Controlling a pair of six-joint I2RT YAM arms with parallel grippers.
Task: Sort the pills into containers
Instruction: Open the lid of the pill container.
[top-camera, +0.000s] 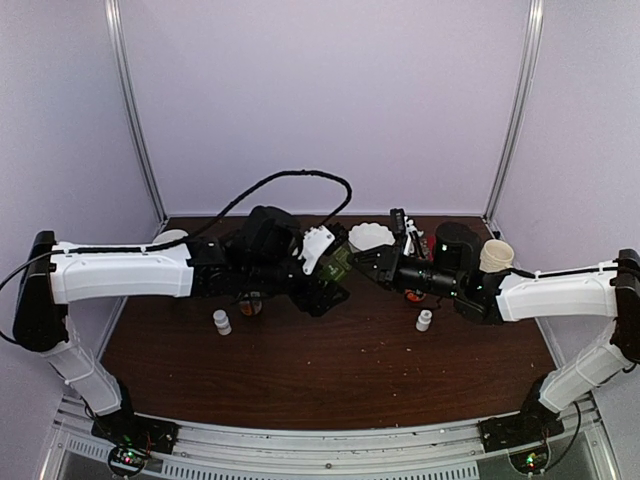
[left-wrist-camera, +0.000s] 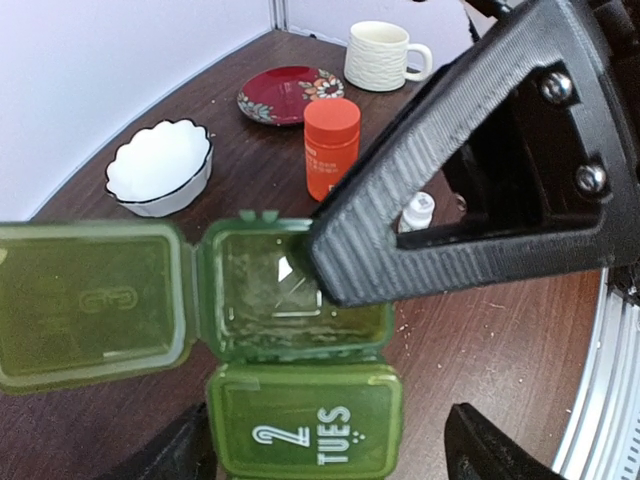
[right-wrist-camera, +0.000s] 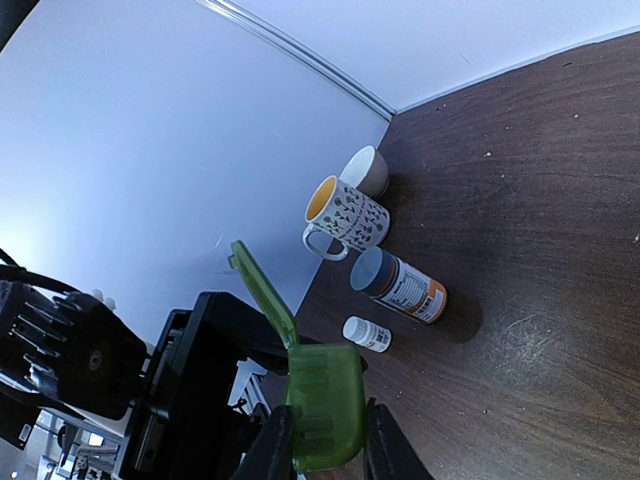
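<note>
Right wrist view: right hand (right-wrist-camera: 322, 448) pinching green pill box (right-wrist-camera: 325, 395). Left hand (left-wrist-camera: 330, 460) spread wide, box between fingers. Closed lid (left-wrist-camera: 305, 425) reads "2 TUES".

On the brown table (top-camera: 300, 370), a white scalloped bowl (left-wrist-camera: 160, 165) near a red plate (left-wrist-camera: 285, 92), an orange bottle (left-wrist-camera: 331, 145) and a cream mug (left-wrist-camera: 380, 55); elsewhere, a patterned mug (right-wrist-camera: 345, 215) before a white bowl (right-wrist-camera: 368, 168), a grey-capped bottle (right-wrist-camera: 400, 285) just beside a small white bottle (right-wrist-camera: 367, 334).
</note>
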